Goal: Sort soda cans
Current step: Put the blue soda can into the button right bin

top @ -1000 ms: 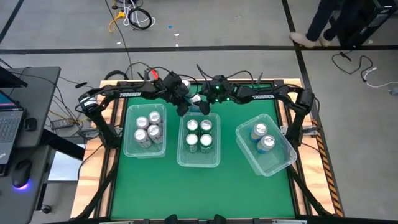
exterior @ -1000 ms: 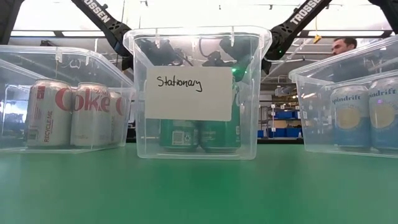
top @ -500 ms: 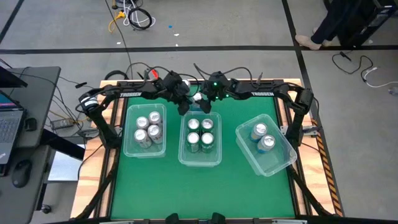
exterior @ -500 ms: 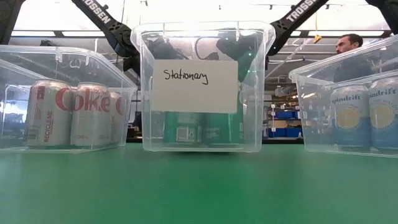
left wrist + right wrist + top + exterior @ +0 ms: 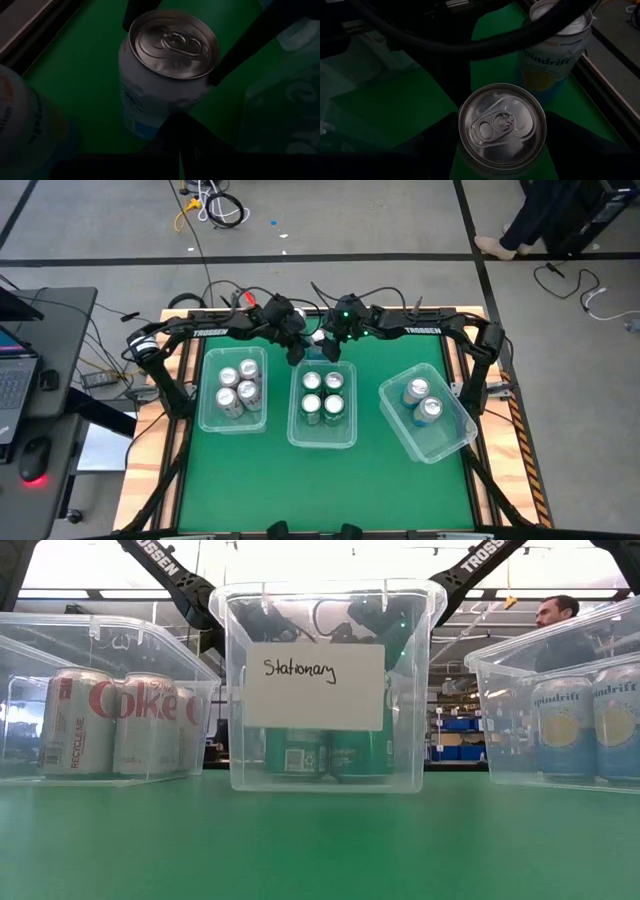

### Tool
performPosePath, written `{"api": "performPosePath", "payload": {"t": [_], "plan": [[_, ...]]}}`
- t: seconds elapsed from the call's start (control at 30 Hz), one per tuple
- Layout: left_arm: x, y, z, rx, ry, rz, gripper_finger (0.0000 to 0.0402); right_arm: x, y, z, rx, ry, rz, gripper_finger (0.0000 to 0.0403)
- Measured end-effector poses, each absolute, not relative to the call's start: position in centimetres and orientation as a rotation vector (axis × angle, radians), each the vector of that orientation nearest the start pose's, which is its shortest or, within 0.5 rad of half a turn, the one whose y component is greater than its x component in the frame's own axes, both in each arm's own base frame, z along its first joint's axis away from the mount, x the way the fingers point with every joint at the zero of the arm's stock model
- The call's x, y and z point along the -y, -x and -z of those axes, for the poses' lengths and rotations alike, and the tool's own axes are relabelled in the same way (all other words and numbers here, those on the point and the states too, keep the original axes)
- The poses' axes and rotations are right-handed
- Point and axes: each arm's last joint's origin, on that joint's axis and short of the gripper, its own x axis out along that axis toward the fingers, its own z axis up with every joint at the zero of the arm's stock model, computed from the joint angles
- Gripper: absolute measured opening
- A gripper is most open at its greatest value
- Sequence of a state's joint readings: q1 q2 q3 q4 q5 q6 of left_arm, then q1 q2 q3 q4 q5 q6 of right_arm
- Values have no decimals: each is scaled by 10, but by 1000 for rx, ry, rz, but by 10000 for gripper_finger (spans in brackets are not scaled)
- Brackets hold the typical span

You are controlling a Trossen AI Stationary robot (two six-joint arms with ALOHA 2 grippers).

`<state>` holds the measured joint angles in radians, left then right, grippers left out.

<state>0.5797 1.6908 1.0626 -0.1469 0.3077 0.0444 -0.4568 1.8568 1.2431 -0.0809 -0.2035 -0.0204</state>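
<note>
Both grippers worked at the far edge of the green table, just behind the middle bin. The right gripper hung over a loose soda can, its dark fingers standing wide on either side of the silver lid; whether the pads already touched the can's sides could not be told. That straddle looked like the set-up for a grasp from above. Just beyond that can, away from the right gripper, stood a Spindrift can, near enough that the fingers had little spare room on that side. The table's wooden border ran close past both.

The left gripper was shut and empty, its dark tip pressed low beside the same loose can, seemingly steadying or nudging it. Another can showed blurred at the gripper's flank.

The sorted cans lay forward of both grippers: Diet Coke cans in the left bin, green cans in the middle bin, and two Spindrift cans in the right bin, which sat skewed. Open felt lay between the bins and toward the near edge, so a lift straight up and across to the right bin seemed the clearest path.
</note>
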Motion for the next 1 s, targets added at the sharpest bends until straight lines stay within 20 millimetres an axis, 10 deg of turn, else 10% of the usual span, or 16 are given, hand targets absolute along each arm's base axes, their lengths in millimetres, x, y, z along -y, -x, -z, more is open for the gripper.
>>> {"api": "performPosePath", "payload": {"t": [1.0], "plan": [[-170,-258,-298,-437,149,-208,1,170,-364,-200,-692,-243,219,303]]}}
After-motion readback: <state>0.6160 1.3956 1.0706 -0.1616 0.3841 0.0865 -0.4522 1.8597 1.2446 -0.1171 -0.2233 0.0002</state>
